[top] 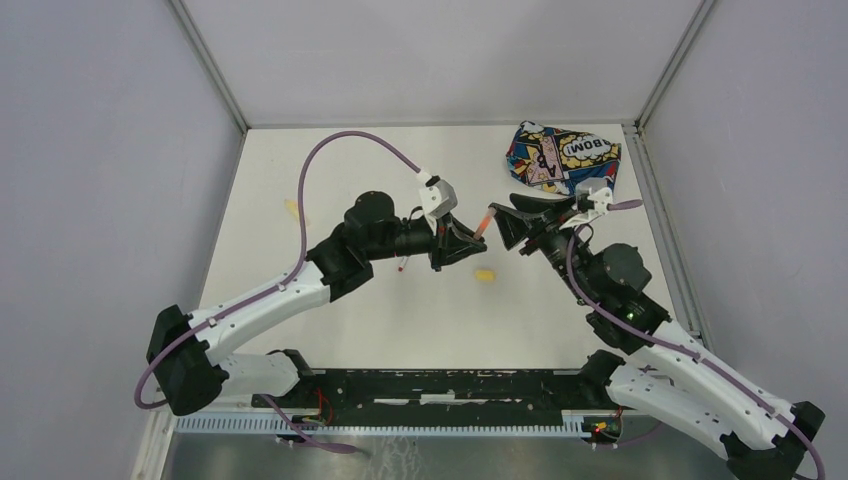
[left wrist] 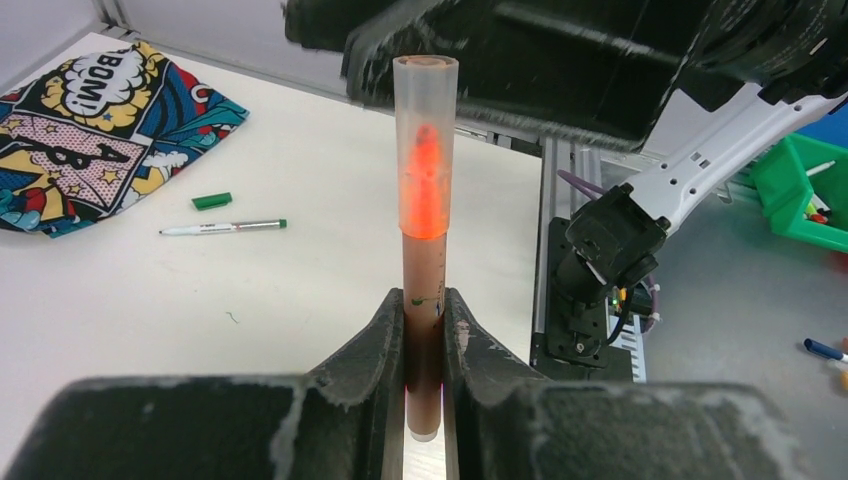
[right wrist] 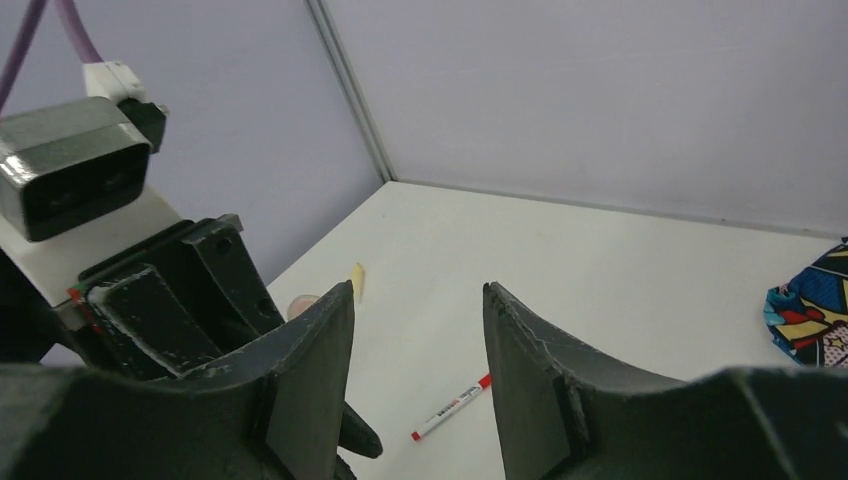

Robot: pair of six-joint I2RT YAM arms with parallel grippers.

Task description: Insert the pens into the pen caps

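My left gripper (left wrist: 425, 300) is shut on the orange pen (left wrist: 424, 268), which points away from it. A translucent orange cap (left wrist: 425, 130) sits over the pen's tip. In the top view the left gripper (top: 462, 240) aims the pen (top: 484, 222) at my right gripper (top: 503, 222), which faces it closely. The right gripper (right wrist: 418, 295) is open and empty; the pen's capped end (right wrist: 303, 302) shows just left of its left finger. A red-ended pen (right wrist: 452, 407), a yellow pen (right wrist: 357, 280), a green-ended pen (left wrist: 222, 228), a green cap (left wrist: 211, 201) and a yellow cap (top: 484, 275) lie on the table.
The comic-print pouch (top: 560, 157) lies at the back right of the table. Grey walls stand on three sides. A metal rail (top: 430, 385) runs along the near edge. A green bin (left wrist: 800, 190) stands off the table.
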